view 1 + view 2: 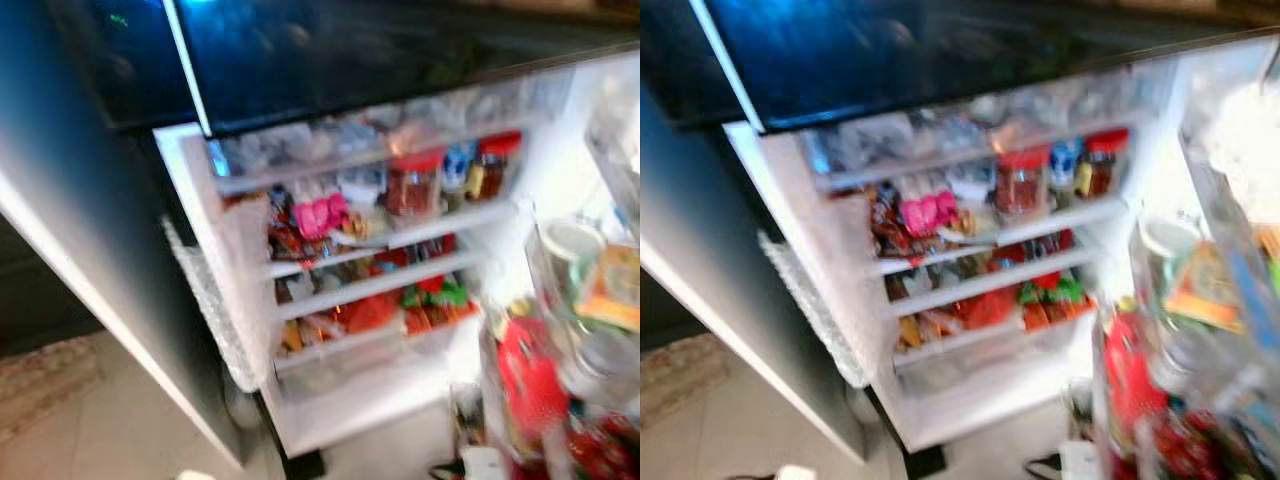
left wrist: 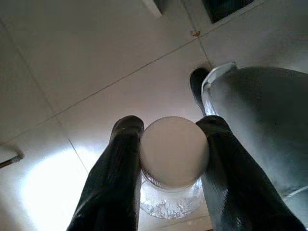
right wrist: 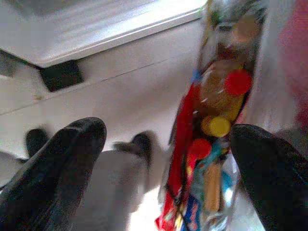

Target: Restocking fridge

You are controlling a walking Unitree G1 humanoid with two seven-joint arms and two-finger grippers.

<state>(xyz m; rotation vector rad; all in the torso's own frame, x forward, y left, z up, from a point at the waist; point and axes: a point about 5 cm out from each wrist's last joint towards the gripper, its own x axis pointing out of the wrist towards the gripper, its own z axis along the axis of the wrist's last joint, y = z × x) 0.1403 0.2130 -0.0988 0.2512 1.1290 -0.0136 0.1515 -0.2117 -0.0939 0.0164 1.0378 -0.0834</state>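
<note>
The left hand [image 2: 168, 166] grips a clear glass jar with a white screw lid [image 2: 174, 151], its fingers closed on either side of the lid, jar axis pointing down toward the pale tiled floor [image 2: 72, 57]. The open white fridge [image 1: 400, 390] stands ahead, its door shelves crowded with red-lidded jars [image 1: 414, 185] and packets; free space looks scarce, so a gap must be found. The right hand [image 3: 168, 149] hangs spread wide, empty, beside packed bottles [image 3: 216, 125].
</note>
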